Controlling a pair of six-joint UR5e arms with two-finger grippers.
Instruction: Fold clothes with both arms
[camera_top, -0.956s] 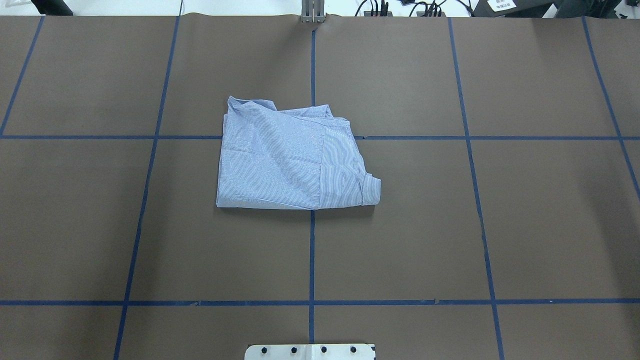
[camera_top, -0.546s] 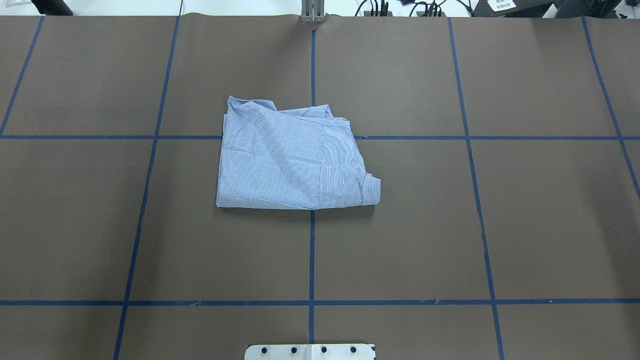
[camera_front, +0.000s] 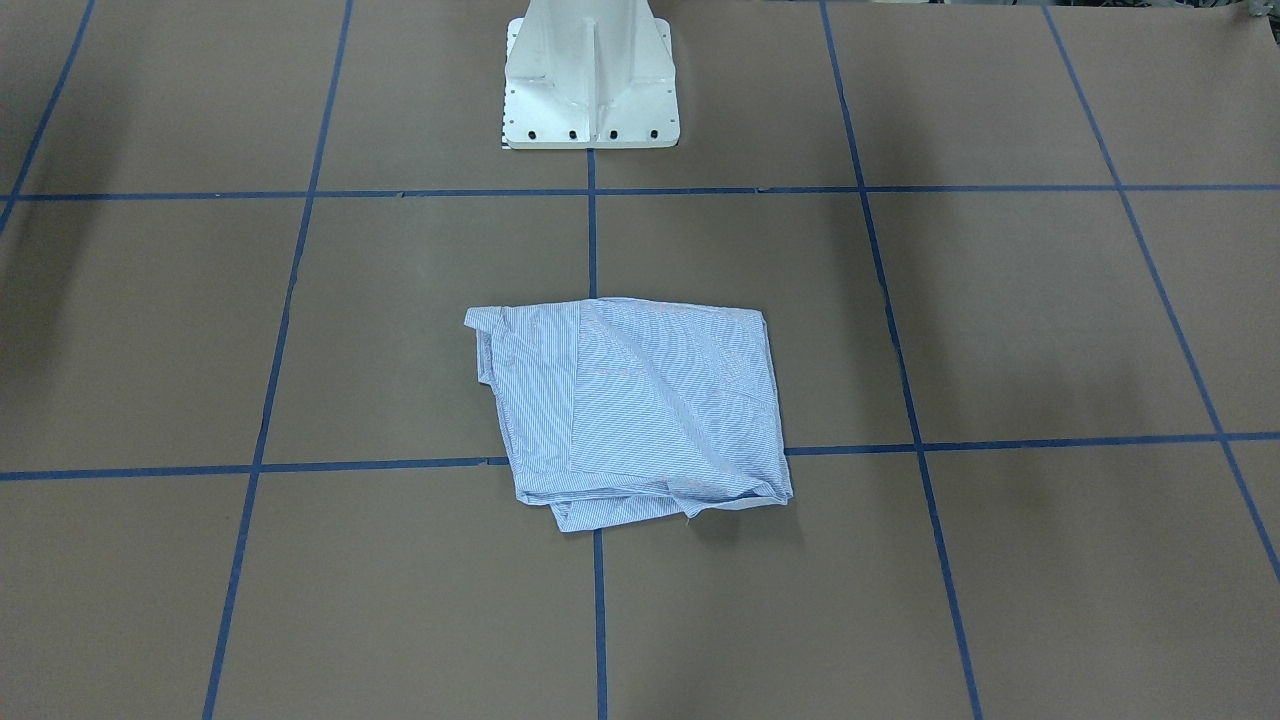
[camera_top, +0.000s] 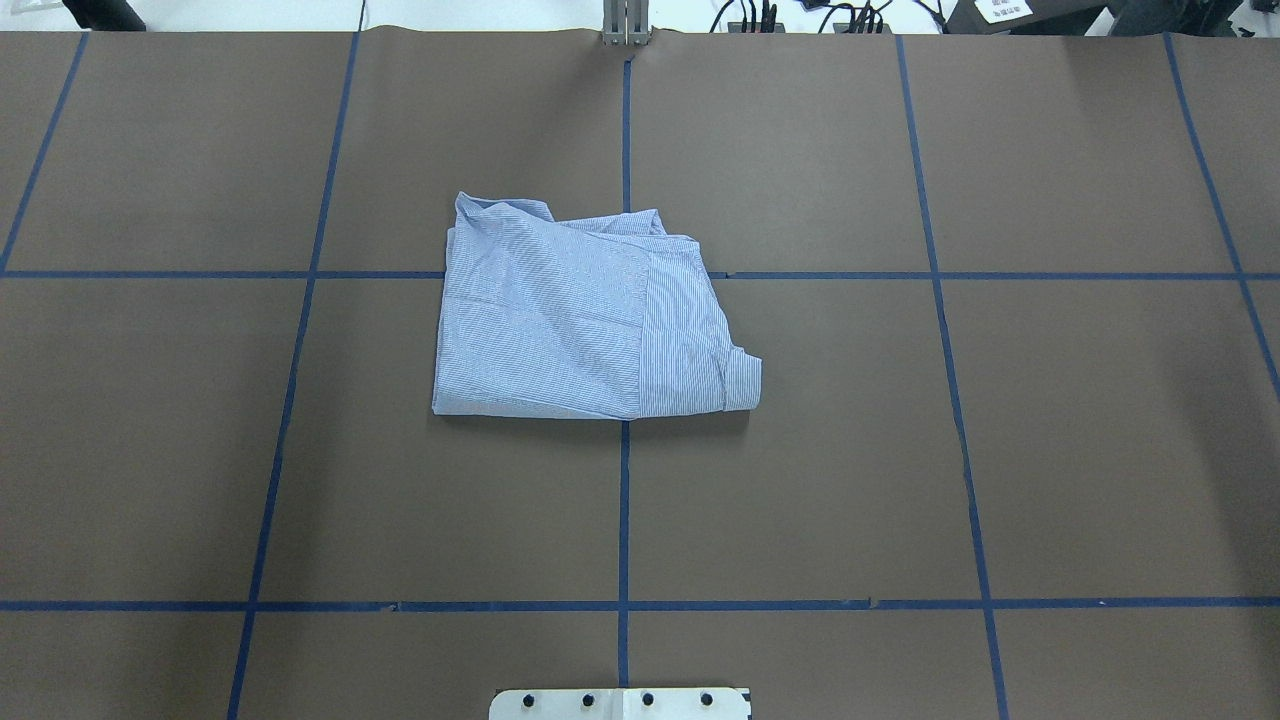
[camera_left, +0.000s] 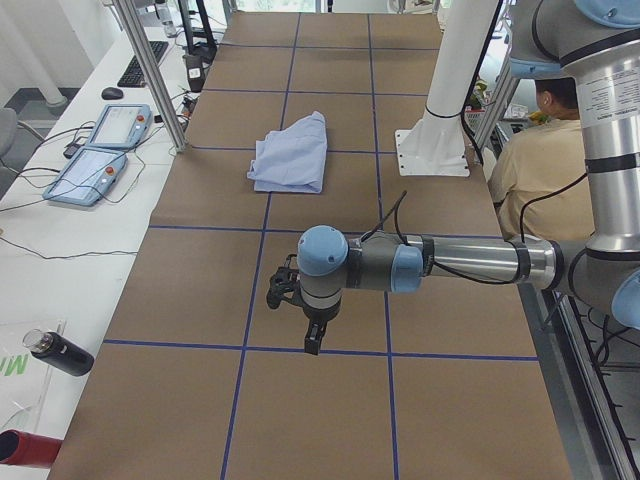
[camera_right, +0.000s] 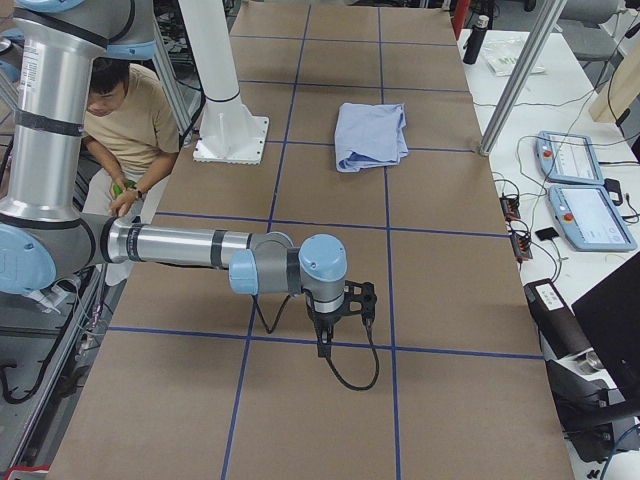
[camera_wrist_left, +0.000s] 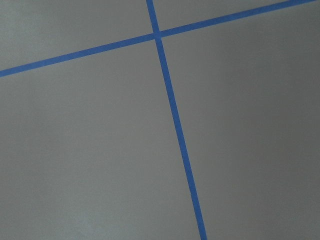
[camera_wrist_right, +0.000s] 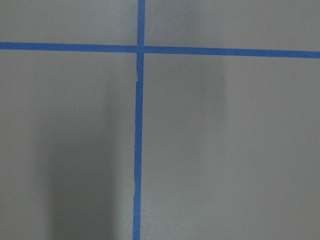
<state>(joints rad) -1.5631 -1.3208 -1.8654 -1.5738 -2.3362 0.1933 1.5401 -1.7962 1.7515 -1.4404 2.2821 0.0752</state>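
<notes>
The clothes, one light blue striped shirt (camera_top: 580, 320), lie folded into a rough square near the table's middle, also visible in the front view (camera_front: 640, 400) and both side views (camera_left: 292, 155) (camera_right: 370, 133). Nothing touches the shirt. My left arm reaches low over the table's left end, its gripper (camera_left: 313, 343) pointing down, far from the shirt. My right arm does the same at the right end with its gripper (camera_right: 323, 346). I cannot tell whether either gripper is open or shut. Both wrist views show only brown table and blue tape.
The white pedestal base (camera_front: 590, 70) stands at the table's robot-side edge. A person (camera_right: 125, 110) sits behind it. Teach pendants (camera_left: 100, 150) lie on the side bench, with a dark bottle (camera_left: 60, 352) at the left end. Blue tape lines (camera_top: 623, 500) grid the brown table.
</notes>
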